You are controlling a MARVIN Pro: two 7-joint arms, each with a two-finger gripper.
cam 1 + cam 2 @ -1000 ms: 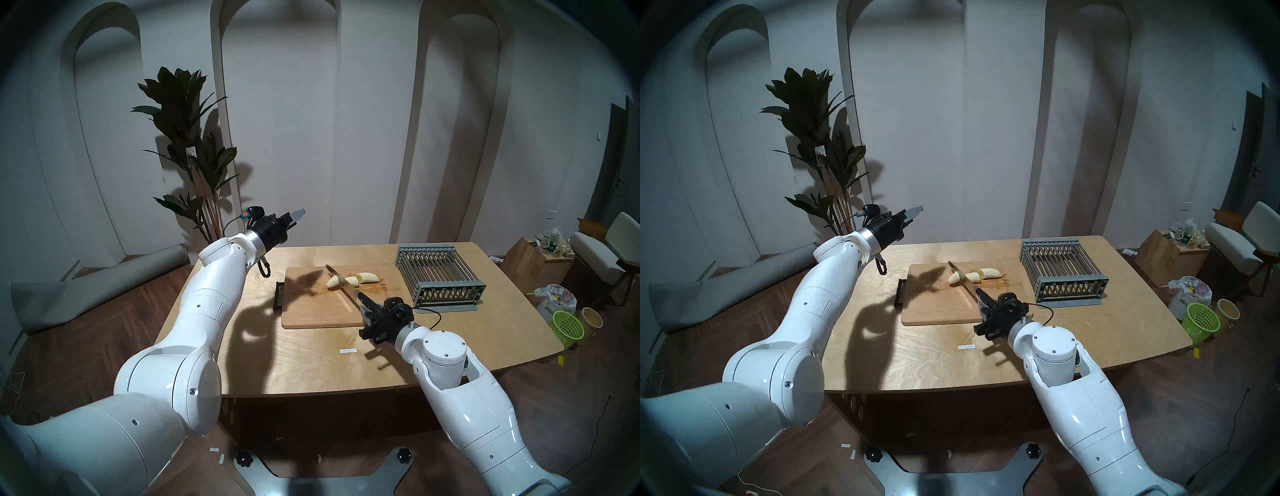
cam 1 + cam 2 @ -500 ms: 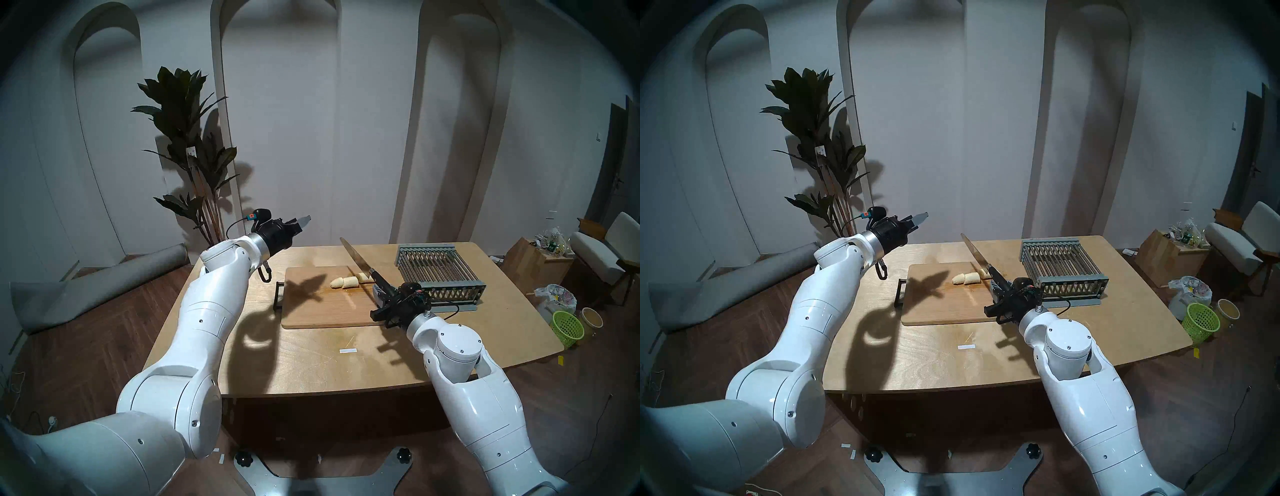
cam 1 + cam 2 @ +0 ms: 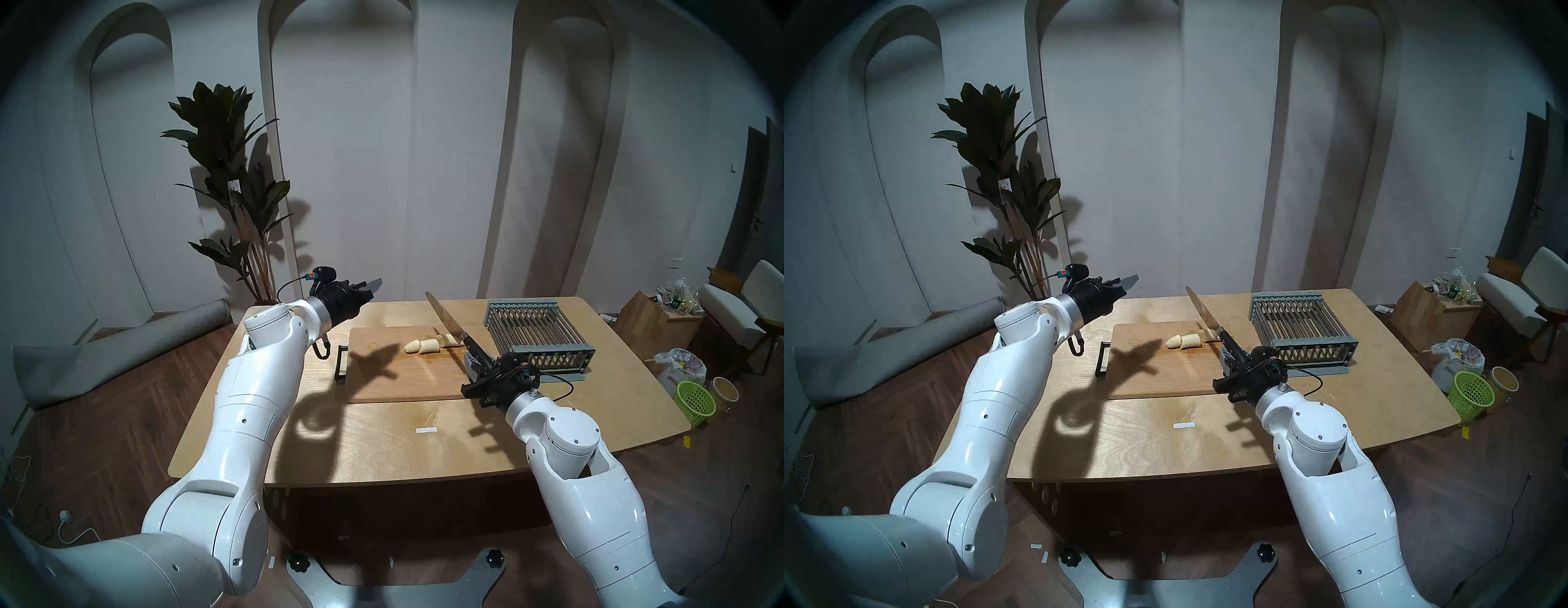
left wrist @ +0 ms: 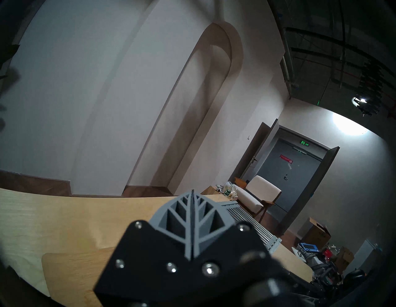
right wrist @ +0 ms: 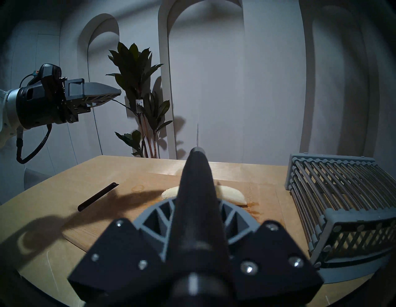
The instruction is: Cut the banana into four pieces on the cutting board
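My right pincer is clamped on the knife, the banana pieces just beyond it on the cutting board. My left pincer is pressed together, empty.

left pincer closed, raised, right pincer clamped
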